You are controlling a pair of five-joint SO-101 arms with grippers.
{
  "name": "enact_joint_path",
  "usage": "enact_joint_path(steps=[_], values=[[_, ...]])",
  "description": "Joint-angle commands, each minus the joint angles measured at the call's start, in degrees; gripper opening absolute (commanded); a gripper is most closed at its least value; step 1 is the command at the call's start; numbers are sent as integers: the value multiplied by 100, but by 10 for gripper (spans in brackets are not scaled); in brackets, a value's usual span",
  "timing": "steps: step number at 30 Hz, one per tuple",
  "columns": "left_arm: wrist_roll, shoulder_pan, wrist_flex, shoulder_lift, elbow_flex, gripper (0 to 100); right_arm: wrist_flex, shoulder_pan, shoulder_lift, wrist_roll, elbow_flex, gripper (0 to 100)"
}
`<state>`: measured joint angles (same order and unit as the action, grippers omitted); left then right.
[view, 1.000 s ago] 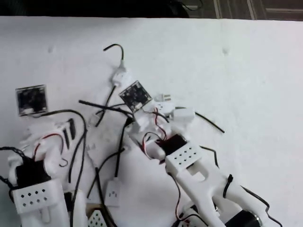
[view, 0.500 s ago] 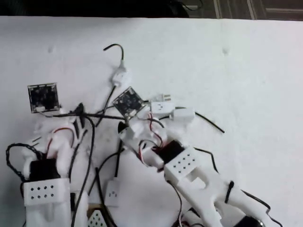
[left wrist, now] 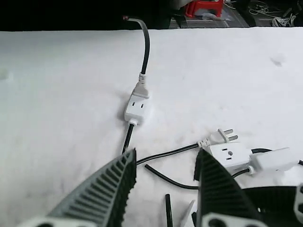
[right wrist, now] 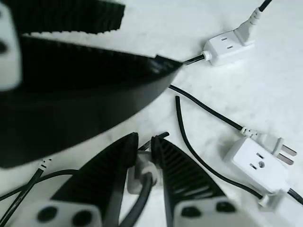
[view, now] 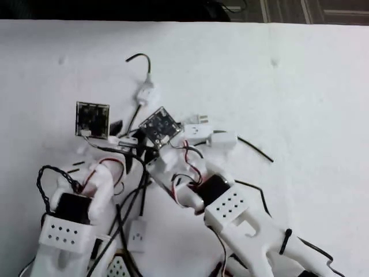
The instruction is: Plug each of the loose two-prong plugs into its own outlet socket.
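Note:
My right gripper point(right wrist: 144, 142) is shut on a small white plug point(right wrist: 140, 169) whose black cable runs back between the fingers. My left gripper point(left wrist: 165, 156) stands open just above the table, with a loose black cable point(left wrist: 168, 176) between its fingers. Beyond it lie a white socket point(left wrist: 137, 107) with a plug seated in it, a loose two-prong plug point(left wrist: 222, 137) and an empty socket point(left wrist: 229, 155). From above, both grippers meet near the table's middle, left point(view: 122, 137) beside right point(view: 147, 151), close to the loose plug point(view: 199, 119).
A white cable block point(view: 223, 139) lies right of the empty socket point(view: 196, 131). Another white socket point(view: 137, 235) lies near the front edge between the arms. Black cables point(view: 130, 202) cross the table around both arms. The white table point(view: 300, 86) stretches right and back.
My left arm has swung right and forward, bringing its gripper next to the right one. The right arm has shifted slightly left, still shut on the plug.

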<state>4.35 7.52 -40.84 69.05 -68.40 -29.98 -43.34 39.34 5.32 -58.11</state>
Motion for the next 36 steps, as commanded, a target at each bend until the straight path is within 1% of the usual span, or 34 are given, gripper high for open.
enact_joint_path(steps=[1,7,11,13,18,20,22,25,31,33,36], values=[[9,-189,97,75,35,211,22,171,215,-44,62,17],[35,-1429,114,75,44,211,163,892,207,-44,62,17],[35,-2105,26,75,114,211,163,971,207,-35,62,17],[35,-2492,-299,75,281,211,163,989,198,-35,62,17],[0,-3538,-1495,75,738,213,163,954,-13,369,97,17],[-26,-3934,-1723,75,738,214,242,857,-330,413,105,17],[-316,-4286,-1802,75,598,214,400,734,-681,536,105,17],[-703,-4497,-1802,75,229,212,602,620,-1103,809,176,17],[-1134,-4497,-1793,75,-387,212,435,585,-1719,818,598,17],[-1240,-4497,-1793,75,-519,212,462,585,-1886,835,659,17],[-1275,-4497,-1582,75,-695,212,523,593,-2062,844,747,17]])
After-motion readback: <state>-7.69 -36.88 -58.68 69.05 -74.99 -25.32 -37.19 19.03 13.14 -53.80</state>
